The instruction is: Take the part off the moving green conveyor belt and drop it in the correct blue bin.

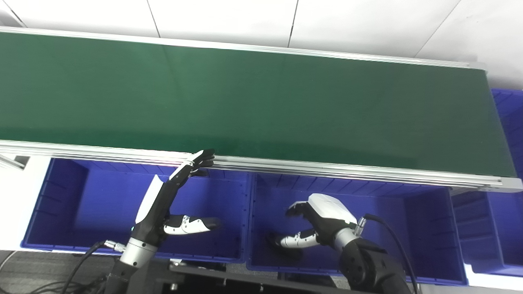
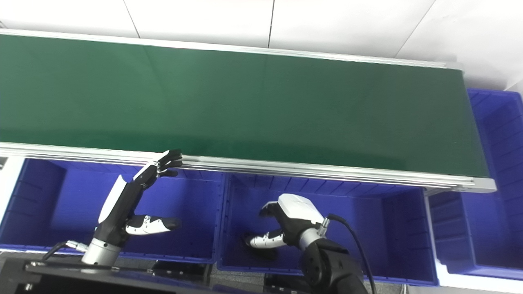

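Both arms rise from the bottom edge, nearest of all, though the biggest thing here is the green conveyor belt (image 1: 253, 98), which spans nearly the whole width with bare green surface. No part shows anywhere on it. Just below the belt's near rail sit two blue bins side by side: the left bin (image 1: 61, 204) and the middle bin (image 1: 425, 228). A third blue bin (image 2: 496, 171) wraps round the belt's right end. Below the belt, over the left bin, the left hand (image 1: 163, 204) stands released, fingers (image 1: 200, 159) stretched up to the belt's rail, thumb spread sideways, holding nothing. Over the middle bin the right hand (image 1: 314, 222) curls its fingers downward with thumb apart, grasping nothing.
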